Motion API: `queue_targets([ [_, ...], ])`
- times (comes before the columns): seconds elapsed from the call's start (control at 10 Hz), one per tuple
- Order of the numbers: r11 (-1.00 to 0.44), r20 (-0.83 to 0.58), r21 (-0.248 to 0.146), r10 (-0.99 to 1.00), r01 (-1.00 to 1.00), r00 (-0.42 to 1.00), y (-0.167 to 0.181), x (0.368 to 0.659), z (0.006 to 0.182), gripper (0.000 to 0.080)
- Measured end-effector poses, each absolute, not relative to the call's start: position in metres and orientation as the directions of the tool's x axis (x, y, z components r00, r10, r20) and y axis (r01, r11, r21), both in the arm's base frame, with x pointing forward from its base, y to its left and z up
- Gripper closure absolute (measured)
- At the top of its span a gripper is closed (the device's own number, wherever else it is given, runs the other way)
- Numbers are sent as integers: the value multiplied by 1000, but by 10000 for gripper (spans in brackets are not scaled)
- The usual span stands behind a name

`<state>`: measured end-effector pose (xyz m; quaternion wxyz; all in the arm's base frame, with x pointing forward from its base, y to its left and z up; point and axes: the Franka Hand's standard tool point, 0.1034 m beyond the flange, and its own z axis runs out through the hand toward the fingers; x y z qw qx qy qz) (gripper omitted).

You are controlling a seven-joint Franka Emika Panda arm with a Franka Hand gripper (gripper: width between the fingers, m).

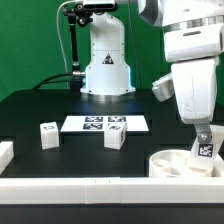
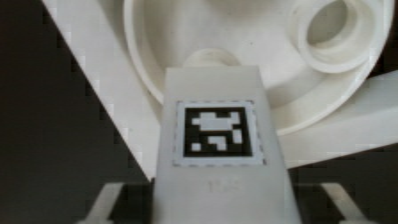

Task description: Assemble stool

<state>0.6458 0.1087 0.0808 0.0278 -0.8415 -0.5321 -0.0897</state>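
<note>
One stool leg [image 1: 204,148], clenched upright in the claw [image 1: 203,132], stands in the round seat [image 1: 180,164] at the exterior view's near right, presumably being screwed into its socket, while loose legs [image 1: 48,134] lie left on the counter [image 1: 40,105].

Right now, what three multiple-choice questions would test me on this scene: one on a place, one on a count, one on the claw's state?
1. Where is the seat? A. exterior view's left B. exterior view's right, in front C. centre back
2. How many legs lie loose on the table? A. two B. four C. none
3. The gripper is: A. open, empty B. shut on a leg C. out of view

Answers: 1 B: it lies near the right front corner. 2 A: one left of the marker board, one before it. 3 B: the wrist view shows the leg clamped.
</note>
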Motion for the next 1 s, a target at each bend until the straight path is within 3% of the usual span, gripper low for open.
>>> queue_targets([
  [0.3,-656,189,-4,741,755,645,107,646,80,461],
  [1.0,-961,209,-122,218,247,953,102,649,80,459],
])
